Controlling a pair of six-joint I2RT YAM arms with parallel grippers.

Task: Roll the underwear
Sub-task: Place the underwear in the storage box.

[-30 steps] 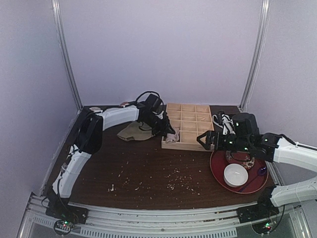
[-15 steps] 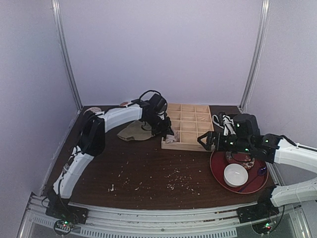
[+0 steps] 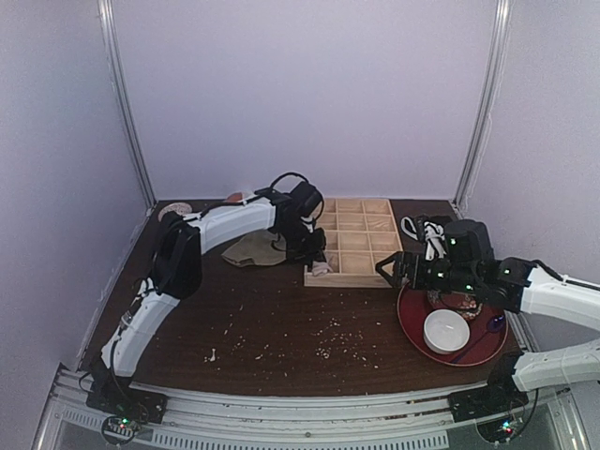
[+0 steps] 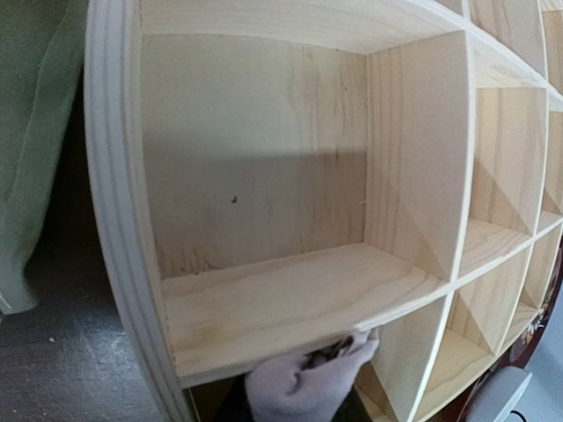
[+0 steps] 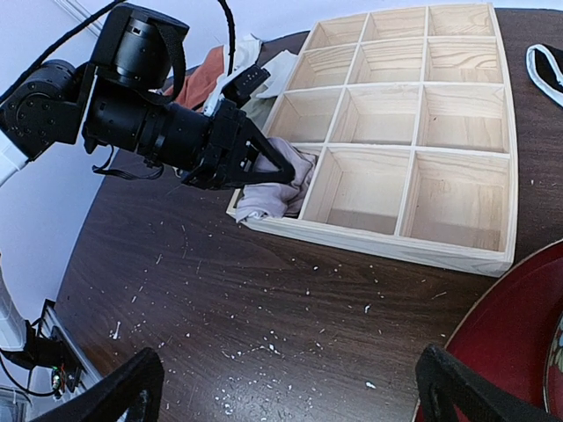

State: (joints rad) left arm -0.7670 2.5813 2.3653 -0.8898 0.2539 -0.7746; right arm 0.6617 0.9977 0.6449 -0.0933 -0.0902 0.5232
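The underwear (image 5: 271, 190) is a bunched mauve-pink bundle lying in the near-left compartment of the wooden organizer (image 5: 378, 243), spilling over its front rim. My left gripper (image 5: 283, 174) is shut on it, reaching in from the left. From the left wrist, the underwear (image 4: 303, 387) shows just under a wooden divider (image 4: 290, 294), and the fingers are mostly hidden by cloth. From above, the underwear (image 3: 322, 268) sits at the organizer's (image 3: 356, 278) front-left corner with the left gripper (image 3: 316, 255) over it. My right gripper (image 5: 290, 396) hangs open above bare table, to the right (image 3: 390, 268).
An olive-green cloth (image 3: 250, 248) lies left of the organizer, and an orange-red and white cloth (image 5: 209, 72) lies behind it. A red plate (image 3: 410, 323) holding a white bowl (image 3: 445, 330) sits at right. A black-and-white cable (image 3: 424, 228) lies at back right. Pale crumbs (image 3: 333, 337) dot the table.
My left arm has swung a little to the right, with the underwear still in the front-left compartment of the organizer, which has shifted slightly left and toward the front. The right arm has barely shifted and stays open.
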